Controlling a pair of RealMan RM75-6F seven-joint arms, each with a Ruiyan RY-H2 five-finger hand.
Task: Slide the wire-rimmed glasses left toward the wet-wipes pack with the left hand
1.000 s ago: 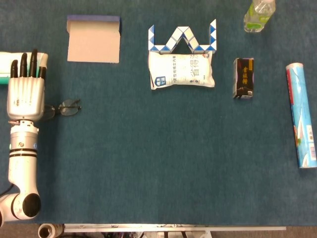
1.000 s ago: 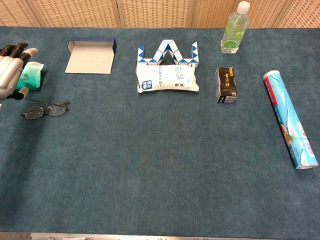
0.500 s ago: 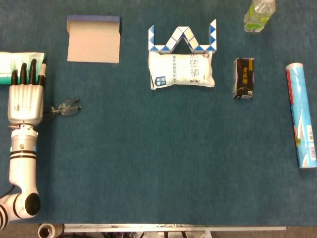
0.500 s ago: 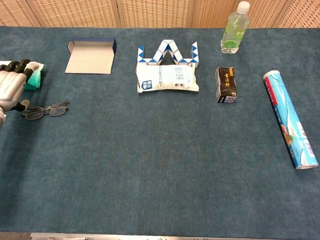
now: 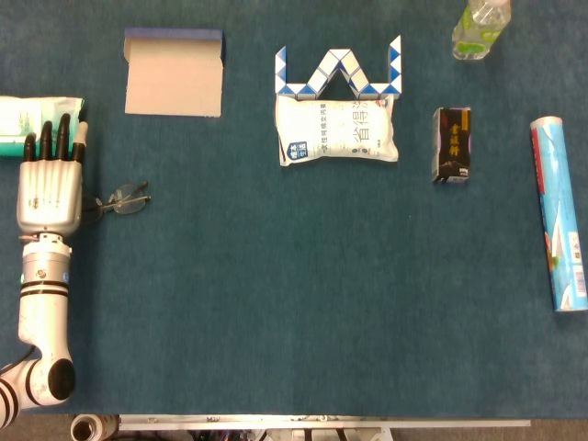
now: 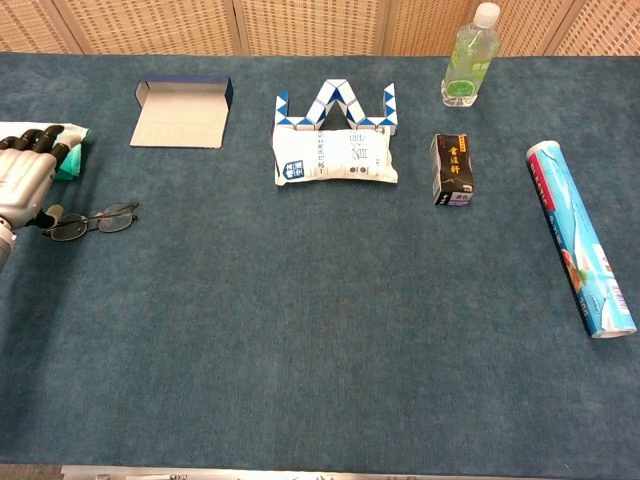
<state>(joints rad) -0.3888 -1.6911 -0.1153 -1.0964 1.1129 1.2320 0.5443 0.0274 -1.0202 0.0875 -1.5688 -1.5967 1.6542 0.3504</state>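
The wire-rimmed glasses (image 5: 124, 199) lie on the blue cloth at the far left, also seen in the chest view (image 6: 92, 220). My left hand (image 5: 50, 188) lies palm down over their left end with its fingers stretched out flat and holds nothing. In the chest view the left hand (image 6: 25, 185) has its thumb against the left lens. The wet-wipes pack (image 5: 23, 115), white and green, lies just beyond the fingertips, which overlap its near edge (image 6: 72, 162). My right hand is in neither view.
An open blue box (image 5: 174, 73) sits behind the glasses. A blue-and-white snake puzzle (image 5: 338, 69) and a white pack of disposable underwear are at the middle back. A dark carton (image 5: 453, 144), a bottle (image 5: 480, 28) and a blue roll (image 5: 559, 211) are to the right.
My left hand has drawn back from over the wet-wipes pack toward me and come down beside the glasses, its thumb now at the left lens. The glasses have barely shifted.
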